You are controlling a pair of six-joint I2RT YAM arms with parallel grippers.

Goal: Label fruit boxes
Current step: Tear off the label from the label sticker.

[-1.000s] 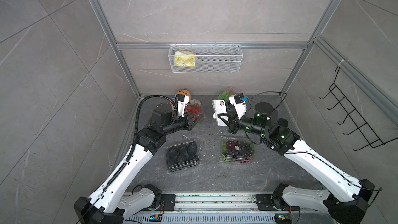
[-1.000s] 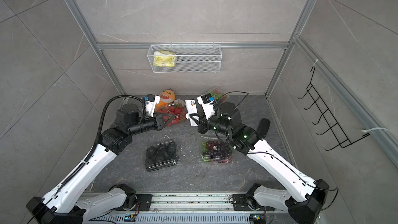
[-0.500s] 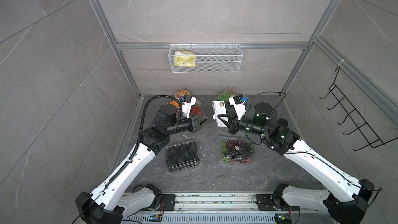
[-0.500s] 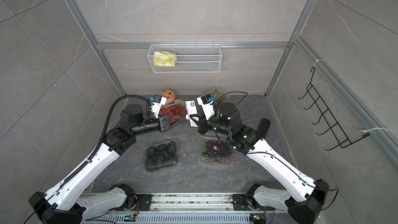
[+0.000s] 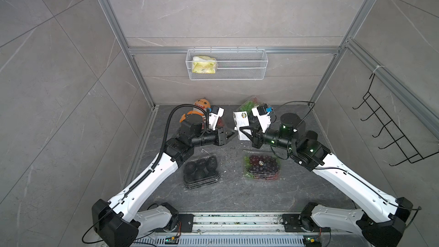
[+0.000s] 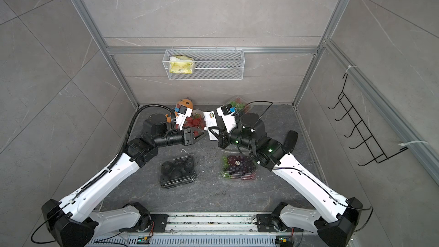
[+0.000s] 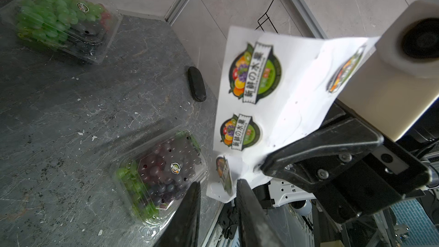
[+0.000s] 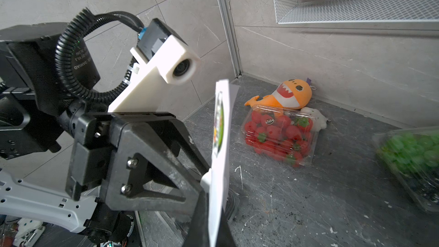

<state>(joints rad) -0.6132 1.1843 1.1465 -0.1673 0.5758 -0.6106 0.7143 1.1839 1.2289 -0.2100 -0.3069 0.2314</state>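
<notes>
Because the sheet is pinched by the right gripper along one edge only and stands upright in the air between the arms, it is likely to bend away when anything pushes on it. The left gripper is at the sheet's lower corner with its jaws narrowly apart and nothing held. A sticker with a lifted edge sits just in front of the gap (its neighbours lie flat). If the jaws close too deep, they would probably catch backing paper along with the sticker, and a pull could then tear the sheet or drag it out of the right grip. If they close too shallow, the lifted edge may slip out, or fold onto itself and cling to a finger.

Four boxes lie on the floor, all shut. The strawberry box is at the back, touching the plush. The green-grape box is at the back on the right, and the purple-grape box is in front, near the right arm. Each of these shows a small round label on its lid. The dark-fruit box, in front by the left arm, shows none in both top views, so it is probably the one left
</notes>
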